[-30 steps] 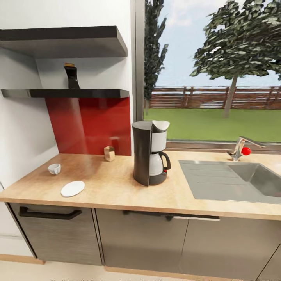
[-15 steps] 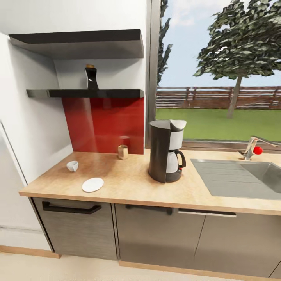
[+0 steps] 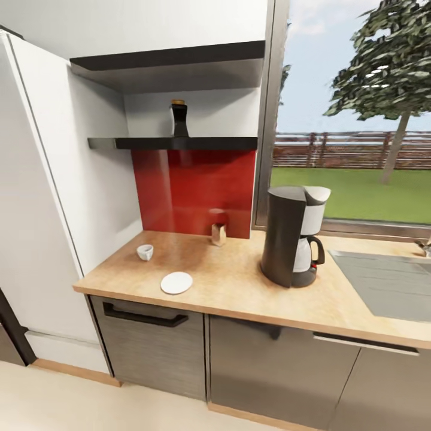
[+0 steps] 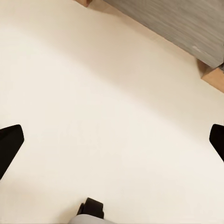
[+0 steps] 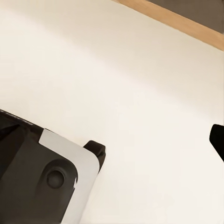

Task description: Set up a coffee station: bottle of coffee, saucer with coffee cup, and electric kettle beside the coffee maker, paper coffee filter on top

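table: light tan wood-look slab (image 3: 239,287) over grey cabinet fronts
coffee maker: tall dark grey drip machine (image 3: 293,236), upright on table, left of steel sink (image 3: 389,284)
coffee bottle: small dark bottle, yellow cap (image 3: 178,119), on thin dark glossy wall shelf (image 3: 173,143)
saucer: flat round white plate (image 3: 176,282), near table front edge
cup: small white cup (image 3: 145,252), apart from saucer, nearer the wall
left claw (image 4: 112,140): dark fingertips spread wide, grasping nothing, above cream floor (image 4: 112,116)
right claw: one fingertip (image 5: 217,139) in frame, state cannot tell

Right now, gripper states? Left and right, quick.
Left gripper: open, holding nothing, fingertips wide apart over bare floor.
Right gripper: cannot tell; one dark fingertip is visible over the floor.
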Motion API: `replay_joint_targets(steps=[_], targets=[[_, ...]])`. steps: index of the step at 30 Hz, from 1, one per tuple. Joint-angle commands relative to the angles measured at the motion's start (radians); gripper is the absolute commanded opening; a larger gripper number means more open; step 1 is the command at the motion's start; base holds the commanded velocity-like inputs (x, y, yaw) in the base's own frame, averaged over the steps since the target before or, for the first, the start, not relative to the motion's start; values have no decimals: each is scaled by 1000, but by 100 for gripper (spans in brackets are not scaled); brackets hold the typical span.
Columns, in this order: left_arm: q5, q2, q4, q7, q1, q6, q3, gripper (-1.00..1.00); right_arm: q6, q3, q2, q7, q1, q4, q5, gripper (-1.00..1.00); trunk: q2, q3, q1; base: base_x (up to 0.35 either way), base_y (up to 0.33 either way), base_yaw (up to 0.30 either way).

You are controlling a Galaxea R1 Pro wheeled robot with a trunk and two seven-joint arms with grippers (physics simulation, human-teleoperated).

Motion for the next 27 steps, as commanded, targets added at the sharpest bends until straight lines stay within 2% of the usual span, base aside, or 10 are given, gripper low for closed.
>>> replay_joint_targets(steps=[1, 5, 11, 17, 27], targets=[[0, -1, -3, -3, 0, 6, 3, 100, -6, -7, 0, 4, -1, 1, 11, 100, -1, -1, 1, 208, 203, 44], [0, -1, -3, -3, 0, 5, 3, 100, -6, -8, 0, 6, -1, 1, 11, 100, -1, -1, 1, 230, 221, -75], [0, -1, -3, -3, 0, 6, 3, 100, -6, -8, 0, 7, -1, 1, 11, 100, -1, 2, 1, 176, 257, -232], [0, -1, -2, -3, 0, 5, 3, 100, -7, -8, 0, 6, -1, 1, 11, 100, -1, 4, 1, 32, 301, -210], [0, -1, -1, -2, 0, 5, 3, 100, -10, -9, 0, -4, -1, 2, 14, 100, -1, 5, 1, -5, 265, -32]])
